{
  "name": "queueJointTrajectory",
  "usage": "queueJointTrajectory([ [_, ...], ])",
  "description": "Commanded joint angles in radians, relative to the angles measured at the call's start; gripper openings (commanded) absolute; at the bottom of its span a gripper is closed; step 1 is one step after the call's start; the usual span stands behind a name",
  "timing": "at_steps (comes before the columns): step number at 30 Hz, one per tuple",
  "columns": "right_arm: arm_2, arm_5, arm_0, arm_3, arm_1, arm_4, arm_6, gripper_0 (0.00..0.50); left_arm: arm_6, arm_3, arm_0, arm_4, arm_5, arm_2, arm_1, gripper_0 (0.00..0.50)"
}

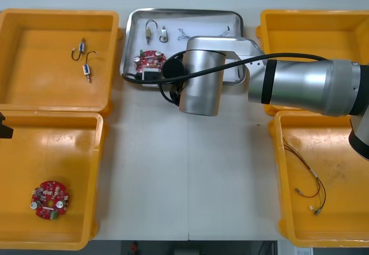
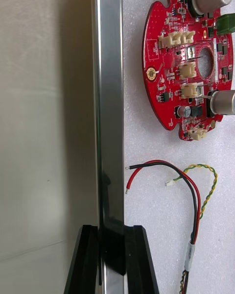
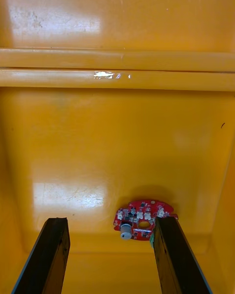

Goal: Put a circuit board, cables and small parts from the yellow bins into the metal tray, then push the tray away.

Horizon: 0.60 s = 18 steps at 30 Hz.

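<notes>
The metal tray [image 1: 190, 19] lies between the yellow bins, white inside. It holds a red circuit board [image 1: 150, 60], two small metal parts [image 1: 151, 29] and a thin cable [image 1: 187, 34]. My right arm reaches across to the tray's near rim. In the right wrist view my right gripper [image 2: 111, 229] is shut on the tray's rim [image 2: 108, 103], one finger on each side of it. Just inside the rim lie the board [image 2: 188, 59] and a red, black and yellow cable [image 2: 193, 191]. My left gripper [image 3: 110, 221] hangs open over the near left bin, above another red board [image 3: 142, 219].
The far left bin [image 1: 34, 93] holds two small metal parts [image 1: 82, 47]. A red board [image 1: 50, 199] lies in the near left bin. The near right bin [image 1: 277, 168] holds cables [image 1: 308, 181]. Bare table lies in front of the tray.
</notes>
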<state>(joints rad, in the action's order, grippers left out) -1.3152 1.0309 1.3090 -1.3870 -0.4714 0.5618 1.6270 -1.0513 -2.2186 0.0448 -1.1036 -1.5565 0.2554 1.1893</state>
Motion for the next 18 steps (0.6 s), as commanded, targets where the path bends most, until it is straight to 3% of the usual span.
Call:
queueJointTrajectory([
  [1, -0.01, -0.04, 0.069, 0.036, 0.028, 0.004, 0.051, 0.0, -0.033, -0.009, 0.018, -0.004, 0.01, 0.025, 0.046, 0.5],
  [18, -0.01, -0.236, 0.09, 0.164, 0.05, -0.036, 0.088, 0.0, -0.033, -0.009, 0.018, -0.004, 0.01, 0.025, 0.046, 0.5],
])
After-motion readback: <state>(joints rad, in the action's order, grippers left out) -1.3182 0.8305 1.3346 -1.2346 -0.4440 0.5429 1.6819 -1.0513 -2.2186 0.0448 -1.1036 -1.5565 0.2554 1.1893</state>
